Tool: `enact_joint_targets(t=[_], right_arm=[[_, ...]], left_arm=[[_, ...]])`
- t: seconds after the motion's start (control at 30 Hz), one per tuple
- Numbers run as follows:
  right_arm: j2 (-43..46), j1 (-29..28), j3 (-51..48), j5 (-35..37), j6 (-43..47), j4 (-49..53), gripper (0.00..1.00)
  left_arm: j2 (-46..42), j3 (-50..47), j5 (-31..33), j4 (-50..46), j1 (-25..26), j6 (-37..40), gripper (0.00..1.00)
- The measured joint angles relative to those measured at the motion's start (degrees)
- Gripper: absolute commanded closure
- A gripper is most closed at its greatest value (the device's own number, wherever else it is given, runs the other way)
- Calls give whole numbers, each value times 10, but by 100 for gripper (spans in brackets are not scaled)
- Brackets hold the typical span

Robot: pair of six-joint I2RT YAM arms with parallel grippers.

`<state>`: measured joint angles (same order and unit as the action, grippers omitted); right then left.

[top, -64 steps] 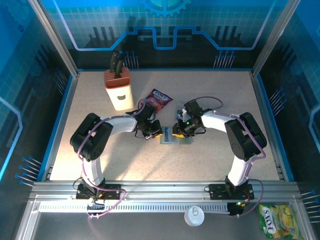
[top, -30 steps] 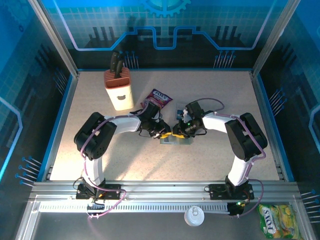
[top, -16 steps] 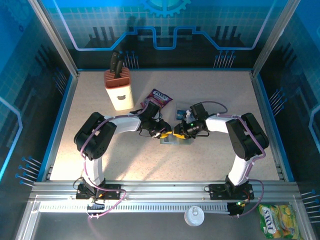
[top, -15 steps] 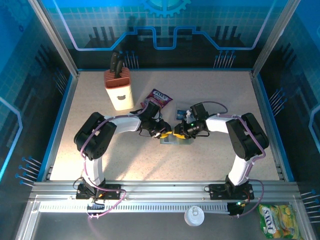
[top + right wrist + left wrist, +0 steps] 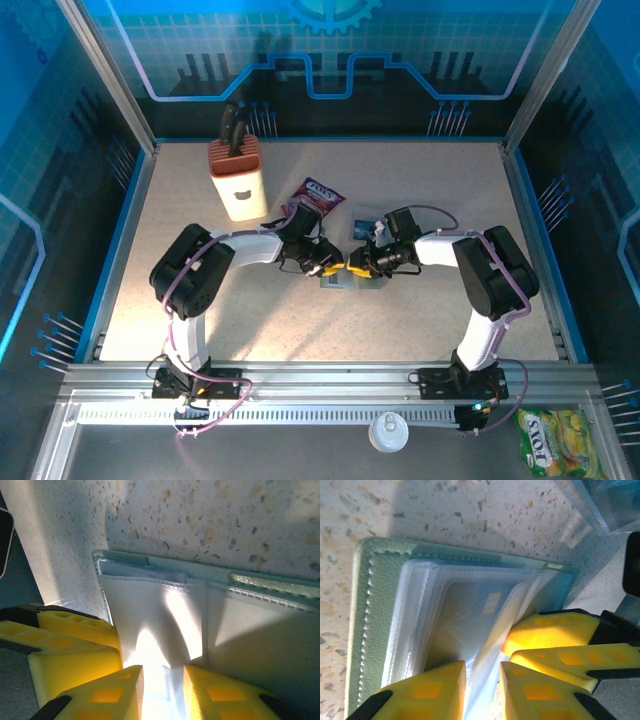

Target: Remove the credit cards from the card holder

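The card holder lies open in the middle of the table, near the purple snack packet. Left claw and right claw meet over it, each part open over one of its clear plastic sleeves

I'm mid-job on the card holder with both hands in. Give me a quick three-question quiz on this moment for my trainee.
1. True or false: the snack packet leans on the knife block.
2. The left hand pinches: A the snack packet; B a clear sleeve of the card holder; C nothing.
3. Fill in: the right hand is part open over a sleeve of the ____.
Key: 1 false; 2 C; 3 card holder.
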<state>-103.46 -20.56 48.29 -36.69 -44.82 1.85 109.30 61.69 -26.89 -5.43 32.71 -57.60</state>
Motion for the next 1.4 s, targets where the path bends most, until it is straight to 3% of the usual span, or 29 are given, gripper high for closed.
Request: enact_joint_targets(t=[0.43, 0.8, 1.4], right_arm=[[35, 2, -7, 6, -7, 6, 71], [127, 45, -9, 24, -9, 46, 70], [192, 82, -50, 39, 18, 84, 69]], left_arm=[[0, 24, 0, 3, 4, -5, 76], [7, 86, -6, -23, 23, 12, 69], [69, 148, -26, -62, 55, 25, 70]])
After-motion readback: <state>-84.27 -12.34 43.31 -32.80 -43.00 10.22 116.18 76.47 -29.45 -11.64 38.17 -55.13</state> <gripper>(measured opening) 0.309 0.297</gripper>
